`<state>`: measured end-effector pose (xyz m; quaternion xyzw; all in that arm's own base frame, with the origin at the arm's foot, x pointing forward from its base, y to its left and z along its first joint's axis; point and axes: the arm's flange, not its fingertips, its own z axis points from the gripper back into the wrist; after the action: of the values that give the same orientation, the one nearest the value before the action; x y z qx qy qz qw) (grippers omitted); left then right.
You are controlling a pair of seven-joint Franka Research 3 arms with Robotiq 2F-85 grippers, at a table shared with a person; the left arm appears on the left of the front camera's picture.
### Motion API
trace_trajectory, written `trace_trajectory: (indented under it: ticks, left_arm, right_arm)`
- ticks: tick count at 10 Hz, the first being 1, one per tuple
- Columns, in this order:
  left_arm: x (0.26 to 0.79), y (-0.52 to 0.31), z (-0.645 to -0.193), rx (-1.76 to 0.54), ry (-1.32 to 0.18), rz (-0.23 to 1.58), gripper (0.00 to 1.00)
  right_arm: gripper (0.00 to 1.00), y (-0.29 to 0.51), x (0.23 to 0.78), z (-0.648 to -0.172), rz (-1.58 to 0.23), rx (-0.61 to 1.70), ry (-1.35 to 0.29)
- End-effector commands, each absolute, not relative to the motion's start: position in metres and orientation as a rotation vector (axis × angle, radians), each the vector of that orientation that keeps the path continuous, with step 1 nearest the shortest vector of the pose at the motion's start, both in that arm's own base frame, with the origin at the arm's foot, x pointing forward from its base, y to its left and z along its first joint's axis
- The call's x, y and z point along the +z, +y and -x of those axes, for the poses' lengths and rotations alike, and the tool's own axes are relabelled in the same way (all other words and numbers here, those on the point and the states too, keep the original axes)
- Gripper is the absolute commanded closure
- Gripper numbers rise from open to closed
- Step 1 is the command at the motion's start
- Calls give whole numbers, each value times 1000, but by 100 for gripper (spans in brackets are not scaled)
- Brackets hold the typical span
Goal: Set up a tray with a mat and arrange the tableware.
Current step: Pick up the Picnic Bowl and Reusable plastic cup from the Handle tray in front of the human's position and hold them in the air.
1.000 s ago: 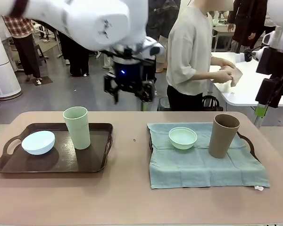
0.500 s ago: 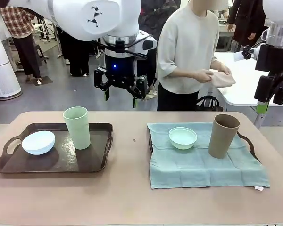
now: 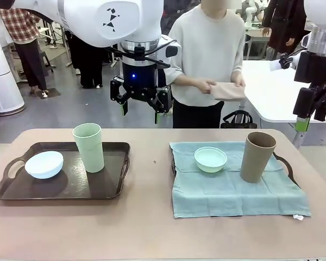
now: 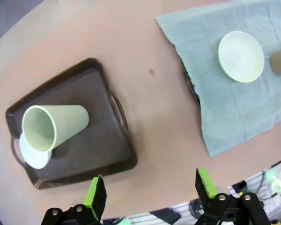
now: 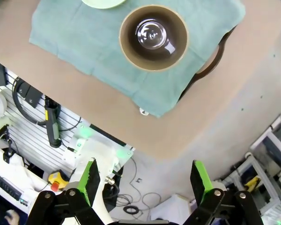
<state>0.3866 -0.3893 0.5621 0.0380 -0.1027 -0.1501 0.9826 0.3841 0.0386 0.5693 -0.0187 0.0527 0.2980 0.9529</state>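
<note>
Left claw point(image 3: 141, 113), wide open and empty, hangs high over the bare table, right of the left tray; right claw point(image 5: 144, 168), likewise, far right of it. Green cup point(image 3: 88, 147) and blue bowl point(image 3: 44, 164) sit on the tray. Clip that tall cup descending and it topples.

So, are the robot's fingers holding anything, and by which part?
Nothing: the left arm's fingers and the right arm's fingers stand open, empty. The person holds a folded cloth at both ends.
</note>
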Motion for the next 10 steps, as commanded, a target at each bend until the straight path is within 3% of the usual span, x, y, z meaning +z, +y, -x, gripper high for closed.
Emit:
trace_trajectory:
  ticks: [1,5,8,10]
  left_arm:
    - [564,-386,-385,-312,-204,-67,0]
    - [579,-374,-377,-349,-226,-52,0]
    - [596,-277,-357,-280,-224,59,0]
    - [566,-213,-364,-252,-181,191,0]
  right_arm:
    - [0,38,566,-384,29,619,102]
    - [0,26,575,-378,3,557,93]
    - [0,-27,593,-379,-93,388,27]
    - [0,-48,581,-375,-201,355,17]
